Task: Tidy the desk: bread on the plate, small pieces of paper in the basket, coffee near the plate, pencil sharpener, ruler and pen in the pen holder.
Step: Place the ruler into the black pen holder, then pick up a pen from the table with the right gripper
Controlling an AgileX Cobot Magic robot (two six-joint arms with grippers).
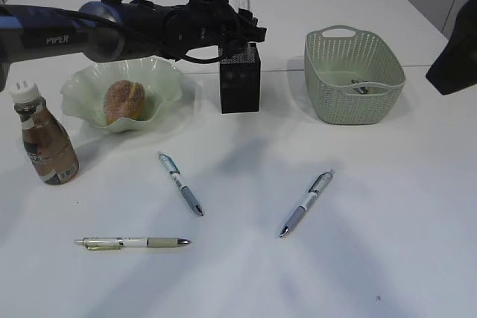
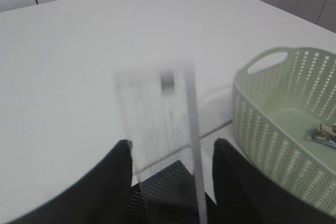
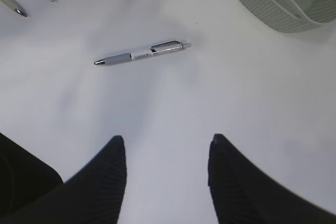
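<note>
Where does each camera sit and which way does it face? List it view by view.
Exterior: raised at the desk's front, slanting down at plate, pen holder, basket; left arm shows.
Left wrist: above the pen holder, facing ruler and basket; fingers show.
Right wrist: looking down at a pen; fingers show.
All share the basket.

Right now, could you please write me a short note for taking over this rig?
Left gripper: above the pen holder, the ruler standing between its fingers, blurred; grip or release unclear.
Right gripper: open, empty, over the desk.
Done: bread on the plate, coffee beside it, small bits in the basket.
Left: three pens on the desk. Sharpener not seen.
</note>
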